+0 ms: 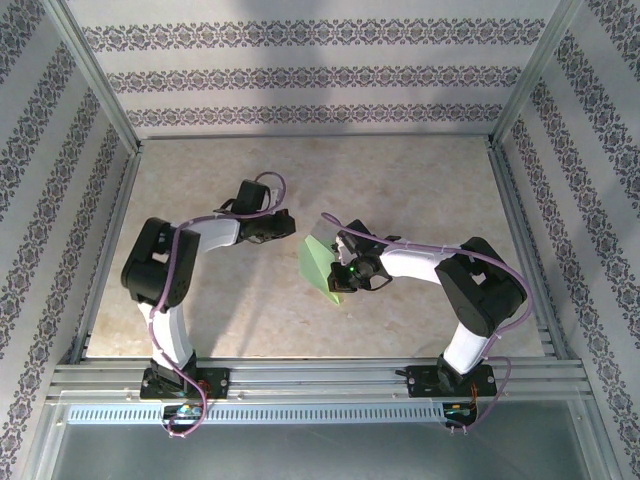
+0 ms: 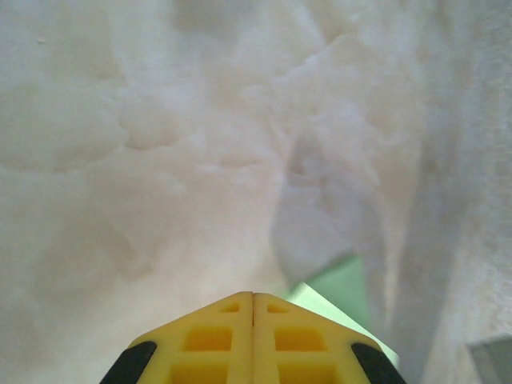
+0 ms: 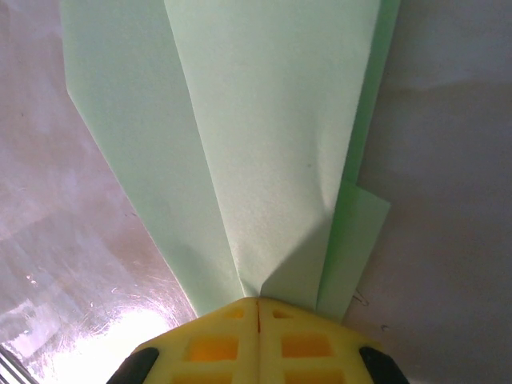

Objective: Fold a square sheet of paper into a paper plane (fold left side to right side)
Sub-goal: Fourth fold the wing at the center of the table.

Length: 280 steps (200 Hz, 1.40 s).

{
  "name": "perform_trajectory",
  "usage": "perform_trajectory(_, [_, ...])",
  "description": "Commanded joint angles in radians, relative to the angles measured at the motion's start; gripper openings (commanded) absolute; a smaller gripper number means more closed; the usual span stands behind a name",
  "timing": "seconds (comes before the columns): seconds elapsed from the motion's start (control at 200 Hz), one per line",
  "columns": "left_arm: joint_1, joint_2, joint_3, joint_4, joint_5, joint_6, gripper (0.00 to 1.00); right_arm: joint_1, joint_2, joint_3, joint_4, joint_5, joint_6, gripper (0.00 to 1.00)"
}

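Green paper point(image 1: 318, 264) lay creased in the middle of the table point(image 1: 420, 180), with bare top all round it and the most room on the far side. Patterned walls point(image 1: 300, 80) shut the table in on the left, far and right sides.

From above, the left gripper point(image 1: 288, 226) sat just beside the paper's far left edge. The right gripper point(image 1: 342, 272) sat over the paper's right edge and hid part of it. One far corner of the paper looked lifted, but that was hard to make out.

The right wrist view showed what the top view did not. Folded layers ran in to a narrow end right at the yellow fingers point(image 3: 228, 324), which were pressed tight together. I could not tell if a layer was pinched between them. The paper's far end was cut off there.

In the left wrist view the fingers point(image 2: 216, 336) were clenched too, holding nothing. The table below looked blurry, and a small bit of green showed just to their right.
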<state>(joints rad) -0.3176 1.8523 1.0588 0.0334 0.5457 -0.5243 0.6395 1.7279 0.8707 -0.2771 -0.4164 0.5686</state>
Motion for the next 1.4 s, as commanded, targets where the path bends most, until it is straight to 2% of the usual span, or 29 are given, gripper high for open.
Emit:
perform_trajectory(0.0, [-0.024, -0.096, -0.062, 0.008, 0.039, 0.020, 0.00, 0.001, 0.059, -0.048, -0.155, 0.148, -0.022, 0.00])
perform_trajectory(0.095, [-0.065, -0.113, -0.094, 0.042, 0.094, -0.013, 0.00, 0.000, 0.056, -0.053, -0.154, 0.149, -0.024, 0.00])
perform_trajectory(0.235, [-0.135, -0.048, -0.084, 0.147, 0.188, -0.092, 0.00, 0.000, 0.058, -0.056, -0.151, 0.149, -0.023, 0.00])
perform_trajectory(0.34, [-0.169, 0.008, -0.042, 0.145, 0.178, -0.098, 0.00, -0.001, 0.063, -0.055, -0.149, 0.145, -0.022, 0.00])
perform_trajectory(0.585, [-0.171, 0.104, -0.011, 0.146, 0.137, -0.103, 0.00, -0.001, 0.059, -0.055, -0.148, 0.134, -0.024, 0.00])
perform_trajectory(0.789, [-0.170, 0.161, 0.028, 0.061, 0.085, -0.071, 0.00, -0.002, 0.040, -0.049, -0.139, 0.087, -0.027, 0.00])
perform_trajectory(1.394, [-0.171, 0.170, -0.073, 0.101, 0.086, -0.088, 0.00, -0.069, -0.165, -0.006, 0.013, -0.113, 0.064, 0.00])
